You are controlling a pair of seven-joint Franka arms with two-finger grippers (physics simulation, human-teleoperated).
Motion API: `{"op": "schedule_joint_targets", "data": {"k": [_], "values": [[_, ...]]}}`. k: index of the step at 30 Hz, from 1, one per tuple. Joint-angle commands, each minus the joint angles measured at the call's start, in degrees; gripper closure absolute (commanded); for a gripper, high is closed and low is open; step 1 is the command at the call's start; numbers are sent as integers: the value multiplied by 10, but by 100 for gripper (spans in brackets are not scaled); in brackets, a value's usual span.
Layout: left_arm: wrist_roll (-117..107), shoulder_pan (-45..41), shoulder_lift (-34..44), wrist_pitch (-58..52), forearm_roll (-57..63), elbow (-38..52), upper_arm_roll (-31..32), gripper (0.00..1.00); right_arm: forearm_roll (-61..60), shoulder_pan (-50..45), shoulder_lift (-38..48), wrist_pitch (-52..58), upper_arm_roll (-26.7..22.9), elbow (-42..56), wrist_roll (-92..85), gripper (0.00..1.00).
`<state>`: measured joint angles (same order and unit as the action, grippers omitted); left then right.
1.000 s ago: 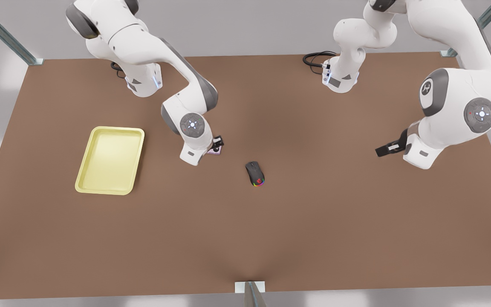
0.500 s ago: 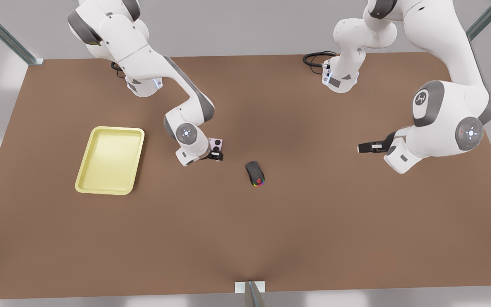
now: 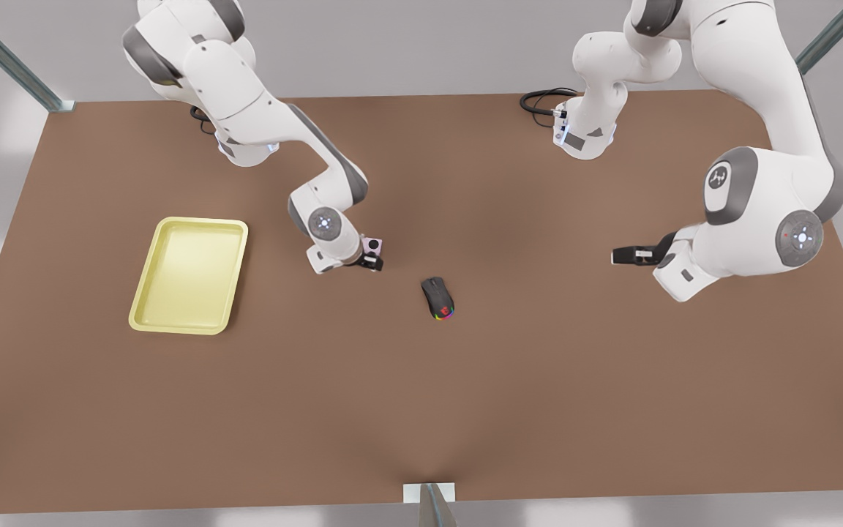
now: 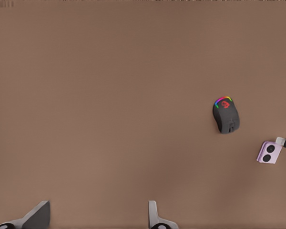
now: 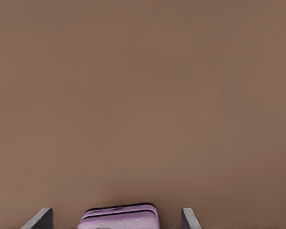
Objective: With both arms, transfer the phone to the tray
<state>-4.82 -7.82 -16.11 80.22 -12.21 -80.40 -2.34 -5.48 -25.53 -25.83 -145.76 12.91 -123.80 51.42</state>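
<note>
Phone: the phone [image 3: 372, 245] lies flat on the desk [image 3: 421, 410], left of the front view's centre, face up with its two black circles showing. It is nearly square, so its long axis cannot be told; in the left wrist view the phone [image 4: 269, 152] sits slightly turned, at the frame's right edge.

Right hand: the right hand [image 3: 369, 264] is at the phone in the front view, on the arm coming from the upper left. In its own wrist view the phone [image 5: 119, 217] lies between the two fingertips [image 5: 40, 218], with brown gaps on both sides, so the fingers are spread and grip nothing.

Left hand: the left hand [image 3: 630, 256] hovers above the desk at the front view's right, well apart from the phone. Its fingertips [image 4: 35, 215] stand wide apart with bare desk between them, holding nothing.

Tray: the tray [image 3: 145, 293] lies at the front view's left, its long axis running up and down the frame, well apart from the phone.

Mouse: a black mouse [image 3: 438, 298] with rainbow lights lies near the phone, toward the lower right.
</note>
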Motion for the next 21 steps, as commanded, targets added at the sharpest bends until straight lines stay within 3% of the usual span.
{"op": "schedule_joint_targets", "data": {"k": [1,21], "values": [[42,0,8,-2,1,14,0,0,0,-1,-8,-28,0,0,28,0],[34,1,6,-2,9,34,-2,0,1,-37,-3,-23,9,-42,4,0]]}}
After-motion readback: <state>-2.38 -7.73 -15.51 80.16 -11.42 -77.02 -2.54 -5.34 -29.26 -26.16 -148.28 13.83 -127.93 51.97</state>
